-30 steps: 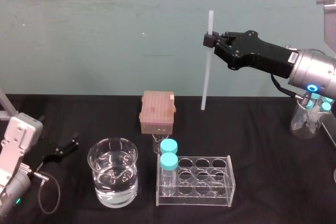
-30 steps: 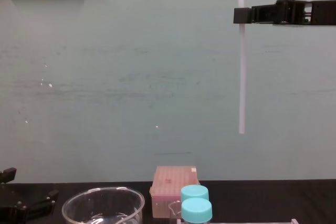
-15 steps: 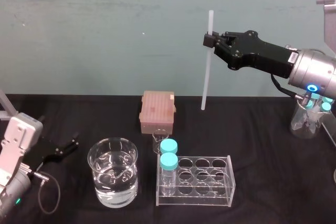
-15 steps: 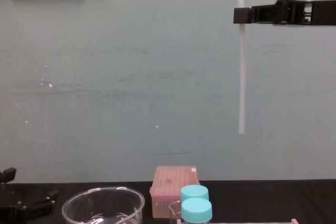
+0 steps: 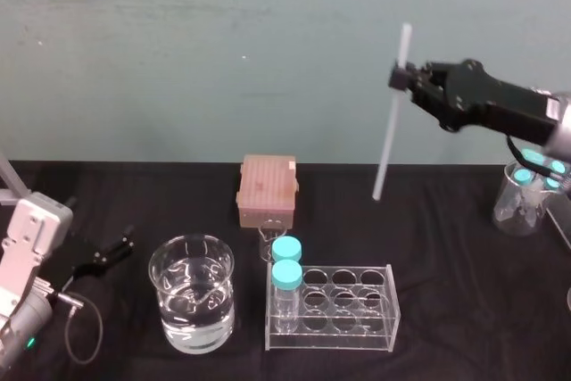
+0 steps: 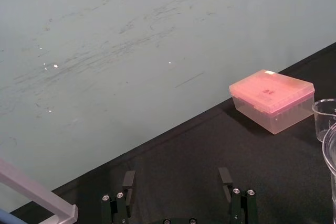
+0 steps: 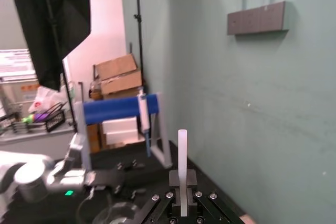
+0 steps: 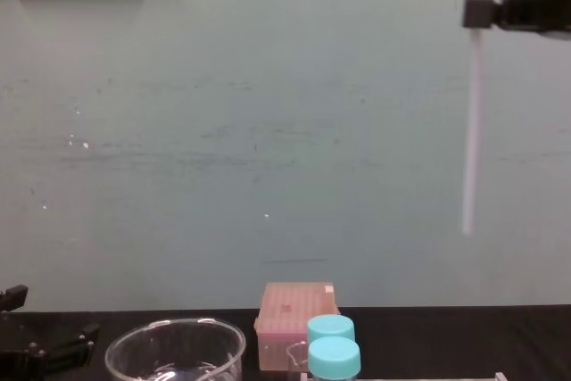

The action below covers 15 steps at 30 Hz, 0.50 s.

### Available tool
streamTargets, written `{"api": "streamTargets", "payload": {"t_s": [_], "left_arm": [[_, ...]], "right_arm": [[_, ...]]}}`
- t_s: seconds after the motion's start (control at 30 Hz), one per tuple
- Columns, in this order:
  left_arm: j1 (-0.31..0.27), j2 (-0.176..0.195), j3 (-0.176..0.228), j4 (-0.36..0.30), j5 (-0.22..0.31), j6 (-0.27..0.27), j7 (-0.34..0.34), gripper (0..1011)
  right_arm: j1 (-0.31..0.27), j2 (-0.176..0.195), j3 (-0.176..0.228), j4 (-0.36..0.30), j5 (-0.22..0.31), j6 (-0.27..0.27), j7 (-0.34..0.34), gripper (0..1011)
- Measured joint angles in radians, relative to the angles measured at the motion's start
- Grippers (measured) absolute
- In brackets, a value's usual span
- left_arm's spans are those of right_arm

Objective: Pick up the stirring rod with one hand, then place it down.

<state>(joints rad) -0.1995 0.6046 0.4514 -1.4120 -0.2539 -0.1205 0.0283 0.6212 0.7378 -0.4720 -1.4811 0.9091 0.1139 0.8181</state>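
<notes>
The long, thin, whitish translucent stirring rod (image 5: 390, 122) was found held high in the air, well clear of the black table surface (image 5: 446, 229), at about 1 o'clock from the clear acrylic tube rack (image 5: 352, 310).

Its long axis was noted as nearly upright. In the head view the top was tipped toward 1 o'clock and the free lower end toward 7 o'clock.

The black, blocky two-fingered right gripper (image 5: 399, 78) was seen clamped narrowly across the rod's upper part. A short stub stood above the jaws, and most of the length hung below at 6 o'clock.

A descent along that axis is judged necessary for set-down. Once laid flat, the smooth, rigid rod could roll.

The left gripper (image 5: 105, 254) was recorded parked low at 9 o'clock of the water-filled round glass beaker (image 5: 191, 296), its fingers spread wide and empty.

A pink lidded plastic box (image 5: 267, 186) stood at 1 o'clock of the beaker.
</notes>
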Motion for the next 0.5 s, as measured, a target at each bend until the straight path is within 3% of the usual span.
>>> {"api": "streamTargets", "payload": {"t_s": [0.13,0.23,0.5], "left_arm": [[0.000,0.000,0.000,0.000,0.000,0.000,0.000,1005],[0.000,0.000,0.000,0.000,0.000,0.000,0.000,1005],[0.000,0.000,0.000,0.000,0.000,0.000,0.000,1005]], "right_arm": [[-0.066,0.061,0.007,-0.037,0.016,-0.017,0.035,67],[-0.095,0.086,0.007,-0.047,0.016,-0.034,0.054,67],[-0.130,0.086,-0.013,-0.015,-0.021,-0.111,0.113,67]]}}
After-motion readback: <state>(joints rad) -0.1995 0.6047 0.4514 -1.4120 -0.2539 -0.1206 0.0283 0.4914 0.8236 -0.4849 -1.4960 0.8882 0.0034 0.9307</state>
